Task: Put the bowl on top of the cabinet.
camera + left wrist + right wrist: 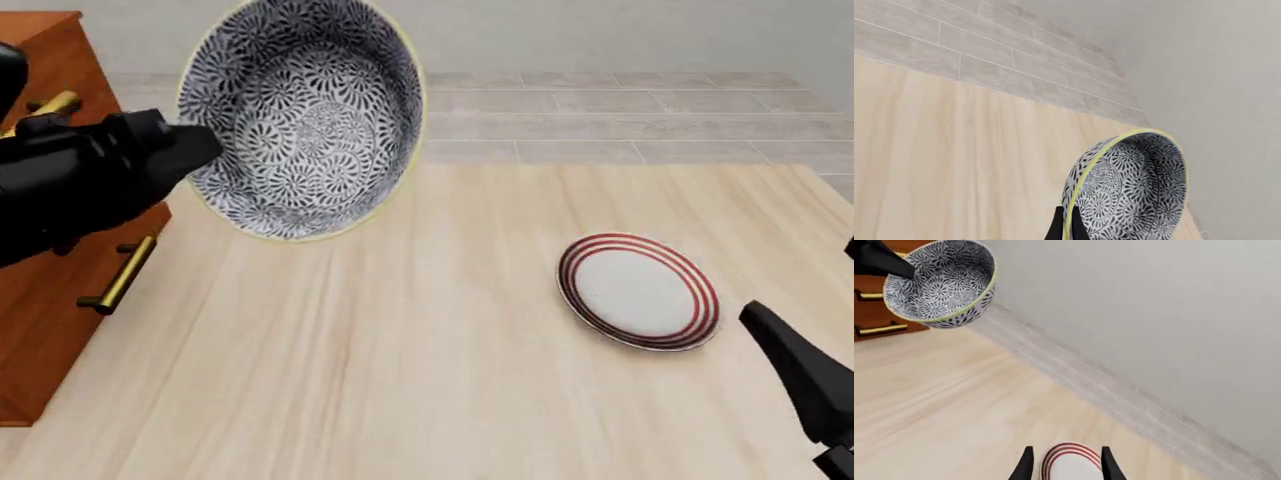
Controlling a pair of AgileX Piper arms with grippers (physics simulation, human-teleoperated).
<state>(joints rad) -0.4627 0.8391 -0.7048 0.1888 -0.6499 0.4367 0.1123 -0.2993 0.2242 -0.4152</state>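
Note:
The blue-and-white patterned bowl (300,110) hangs in the air, tipped on its side with its inside facing the front camera. My left gripper (200,150) is shut on its rim, one finger inside and one outside, as the left wrist view shows at the gripper (1067,225) and bowl (1134,190). The reddish-brown cabinet (40,300) stands at the table's left edge, partly hidden behind my left arm; the bowl is to the right of its top. My right gripper (1067,452) is open and holds nothing, low at the front right (801,380). The right wrist view also shows the bowl (937,282) beside the cabinet (881,315).
A white plate with red rings (638,290) lies on the wooden table (400,380) at the right, just ahead of my right gripper. Brass bar handles (118,275) stick out of the cabinet's front. A tiled floor and a grey wall lie beyond the table.

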